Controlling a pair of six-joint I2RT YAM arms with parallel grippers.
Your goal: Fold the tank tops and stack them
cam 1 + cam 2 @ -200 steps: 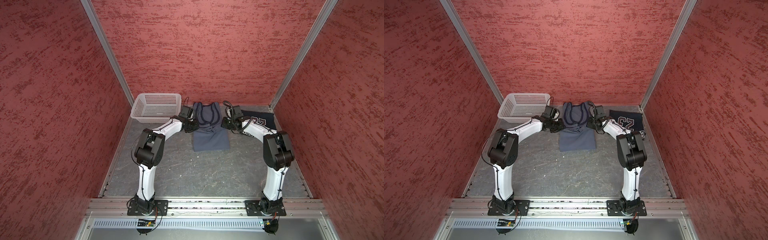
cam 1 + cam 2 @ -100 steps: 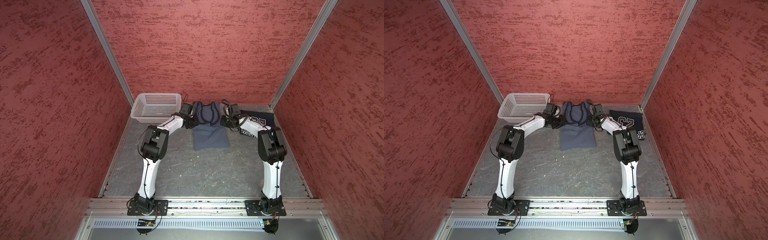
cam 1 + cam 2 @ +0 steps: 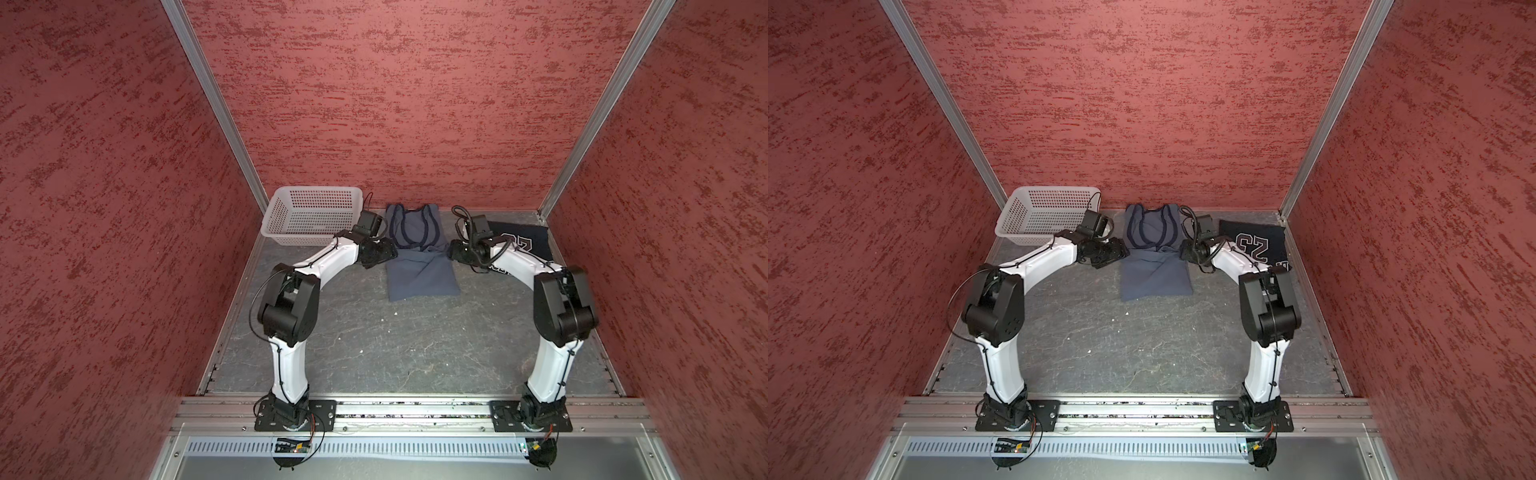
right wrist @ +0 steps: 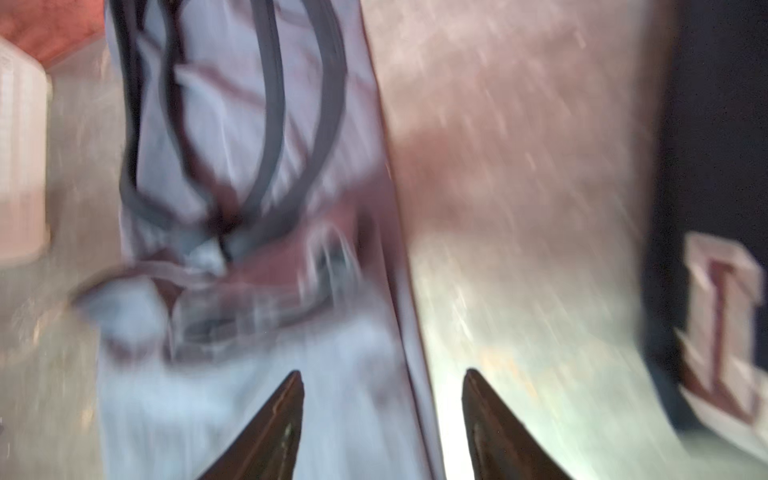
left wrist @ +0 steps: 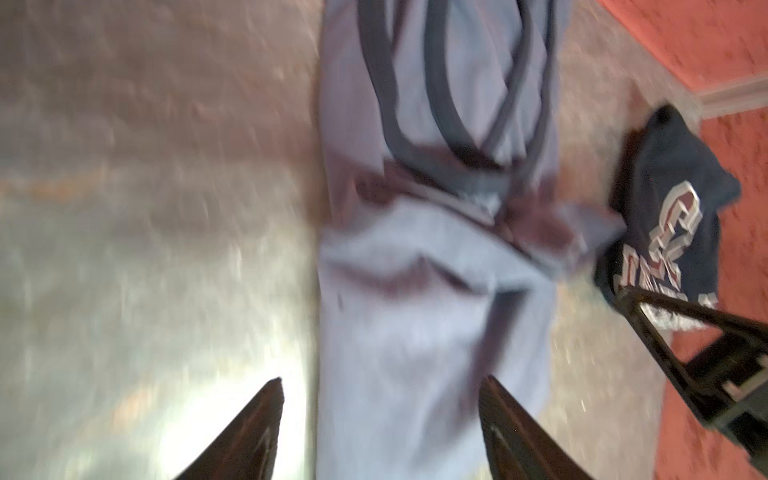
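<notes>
Fingers on both arms are spread apart and pinch nothing. That goes for the left fingers (image 5: 249,436) and the right fingers (image 4: 274,424).

At the back left of the table (image 3: 395,340) sits a white basket (image 3: 291,232). Just beside it, the left fingers are at the left edge of the grey top (image 3: 419,274). This top lies in the middle at the back, with its straps pointing to the back wall. It looks narrow, as if its sides are tucked in, but there is a messy bump across its middle. The right fingers are at its right edge. In the back right corner lies the dark blue top (image 3: 532,237), in a small flat block with its big number on top.

I think the blue top is folded. The grey one looks only part done, and it needs one more fold and some smoothing. The two tops lie apart, so the stacking is not done yet.

Now the count, in both top views: one basket, two arms with two fingers each, and two tank tops.
</notes>
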